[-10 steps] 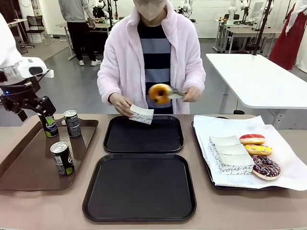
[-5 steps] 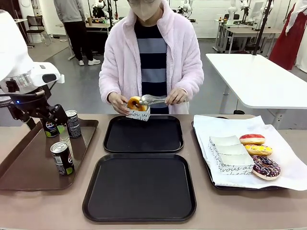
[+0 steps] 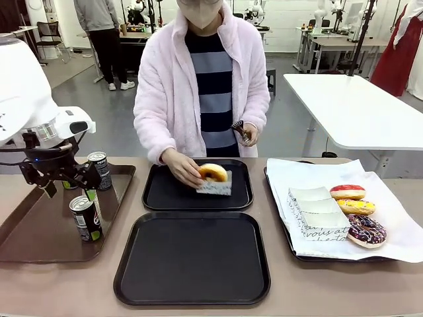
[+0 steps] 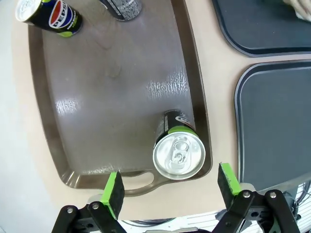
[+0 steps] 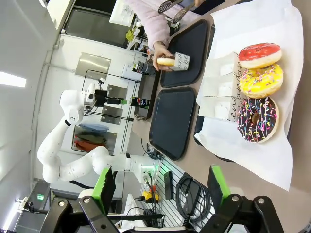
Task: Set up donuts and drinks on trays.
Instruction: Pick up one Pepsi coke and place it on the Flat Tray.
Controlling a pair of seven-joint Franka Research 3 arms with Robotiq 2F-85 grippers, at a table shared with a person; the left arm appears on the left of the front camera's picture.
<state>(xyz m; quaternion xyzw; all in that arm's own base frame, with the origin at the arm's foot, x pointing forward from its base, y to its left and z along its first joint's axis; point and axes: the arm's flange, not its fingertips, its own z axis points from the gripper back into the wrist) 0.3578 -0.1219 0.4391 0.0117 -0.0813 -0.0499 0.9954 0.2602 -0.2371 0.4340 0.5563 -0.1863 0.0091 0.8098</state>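
Two black trays lie mid-table, a near one (image 3: 192,264) and a far one (image 3: 168,191). A person's hand sets a golden-glazed donut (image 3: 213,172) in a paper sleeve on the far tray. Three iced donuts (image 3: 357,207) lie on white paper at the right. Three drinks stand on the brown tray (image 3: 39,231). My left gripper (image 3: 83,186) hovers open over the nearest can (image 3: 86,218). In the left wrist view that can's silver top (image 4: 179,154) sits just ahead of the open left gripper (image 4: 171,183). My right gripper (image 5: 160,187) is open and holds nothing, high above the donuts (image 5: 265,80).
The person's other hand holds metal tongs (image 3: 240,131) above the table's far edge. Spare paper sleeves (image 3: 316,210) lie beside the iced donuts. Two more cans (image 3: 100,169) stand at the back of the brown tray. A white table (image 3: 357,109) stands behind on the right.
The person slid the glazed donut from the tongs into the sleeve and lowered it onto the far tray. My left arm moved right and down, from the back cans towards the nearest can.
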